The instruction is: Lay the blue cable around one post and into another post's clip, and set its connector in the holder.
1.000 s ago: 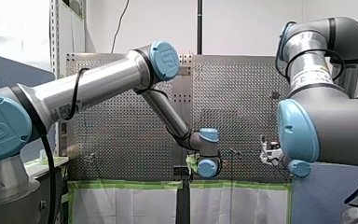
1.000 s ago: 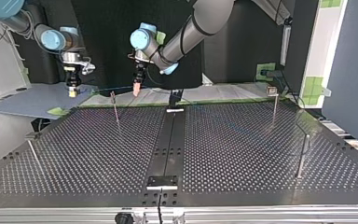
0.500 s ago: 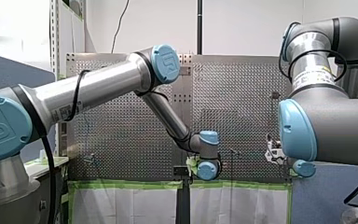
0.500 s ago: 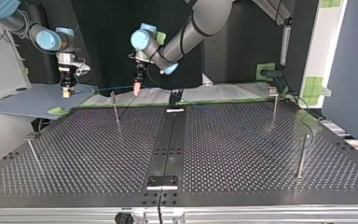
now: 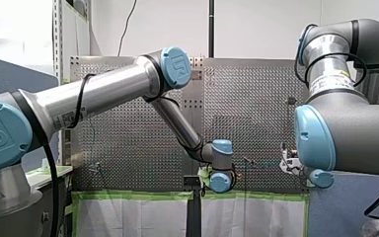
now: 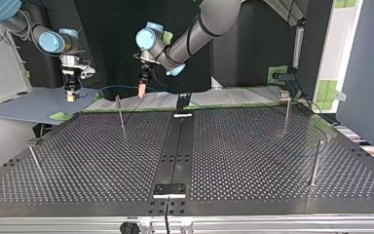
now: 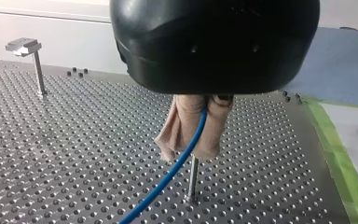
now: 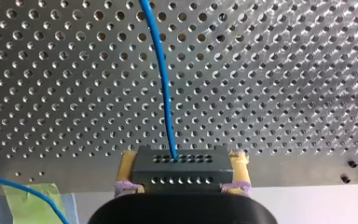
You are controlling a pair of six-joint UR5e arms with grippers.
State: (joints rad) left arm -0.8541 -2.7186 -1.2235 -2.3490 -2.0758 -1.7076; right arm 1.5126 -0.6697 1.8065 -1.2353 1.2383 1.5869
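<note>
My left gripper (image 7: 190, 150) has beige pads shut on the blue cable (image 7: 175, 165), which runs down and away over the perforated table (image 7: 74, 154). It hangs just above a thin post (image 7: 192, 179). In the top view my left gripper (image 6: 140, 90) is near the far edge, close to that post (image 6: 120, 111). My right gripper (image 8: 184, 164) has yellow pads shut on the dark connector (image 8: 177, 169), with the blue cable (image 8: 161, 70) leaving it over the table. In the top view my right gripper (image 6: 70, 95) hangs beyond the table's far left corner.
More posts stand in the top view at the left (image 6: 34, 158), the far right (image 6: 286, 105) and the right (image 6: 315, 163). Black holders sit on the centre strip at the far (image 6: 182, 104) and near (image 6: 170, 190) ends. Green tape (image 7: 342, 163) lines the table edge.
In the top view my right gripper has shifted slightly left with the connector. The cable between the grippers now sags in an arc, and a faint loop shows on the table's right.
</note>
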